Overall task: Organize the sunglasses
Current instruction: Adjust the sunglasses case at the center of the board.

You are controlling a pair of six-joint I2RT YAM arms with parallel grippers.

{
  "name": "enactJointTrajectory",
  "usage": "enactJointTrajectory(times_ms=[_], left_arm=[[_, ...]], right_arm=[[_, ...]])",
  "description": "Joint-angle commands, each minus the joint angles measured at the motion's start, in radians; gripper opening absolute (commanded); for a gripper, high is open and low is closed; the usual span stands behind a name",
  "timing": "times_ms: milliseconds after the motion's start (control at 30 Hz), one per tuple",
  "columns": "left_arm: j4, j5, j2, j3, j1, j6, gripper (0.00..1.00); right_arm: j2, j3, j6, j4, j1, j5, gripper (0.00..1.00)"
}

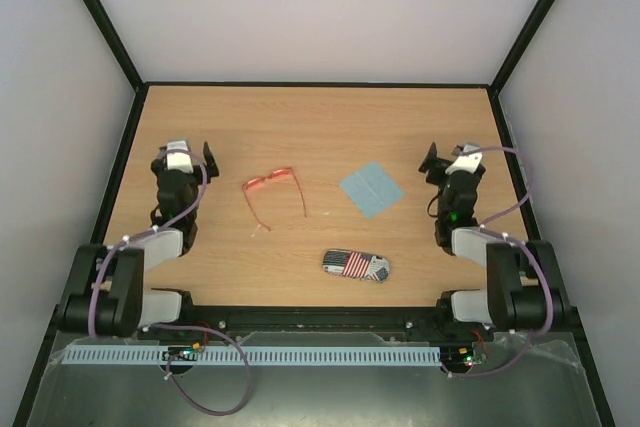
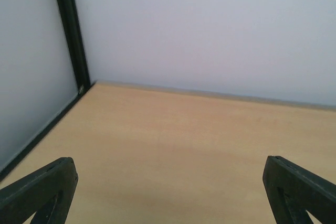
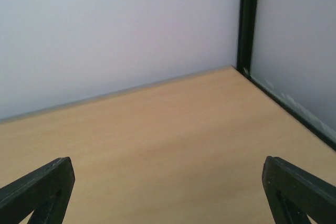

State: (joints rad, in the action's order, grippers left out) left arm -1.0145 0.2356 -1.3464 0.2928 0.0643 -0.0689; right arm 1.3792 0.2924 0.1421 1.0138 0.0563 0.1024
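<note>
Sunglasses (image 1: 274, 190) lie on the table (image 1: 300, 127) with temples unfolded, the blue cloth (image 1: 371, 188) at their 3 o'clock and the flag-printed case (image 1: 356, 266) at their 5 o'clock. The left gripper (image 1: 185, 153), at their 9 o'clock, and the right gripper (image 1: 452, 155), beyond the cloth, both have jaws spread wide and grip nothing.

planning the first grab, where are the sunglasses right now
In the top view the sunglasses lie left of centre on the table, between the left gripper and the blue cloth; neither wrist camera shows them.
</note>
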Motion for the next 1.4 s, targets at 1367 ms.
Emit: enactJointTrajectory(times_ms=[1367], left_arm=[[1.193,-0.798,0.368,0.511,0.166,-0.561,1.00]], right_arm=[[-0.182,0.497,0.421,-1.342,0.405,-0.455,0.99]])
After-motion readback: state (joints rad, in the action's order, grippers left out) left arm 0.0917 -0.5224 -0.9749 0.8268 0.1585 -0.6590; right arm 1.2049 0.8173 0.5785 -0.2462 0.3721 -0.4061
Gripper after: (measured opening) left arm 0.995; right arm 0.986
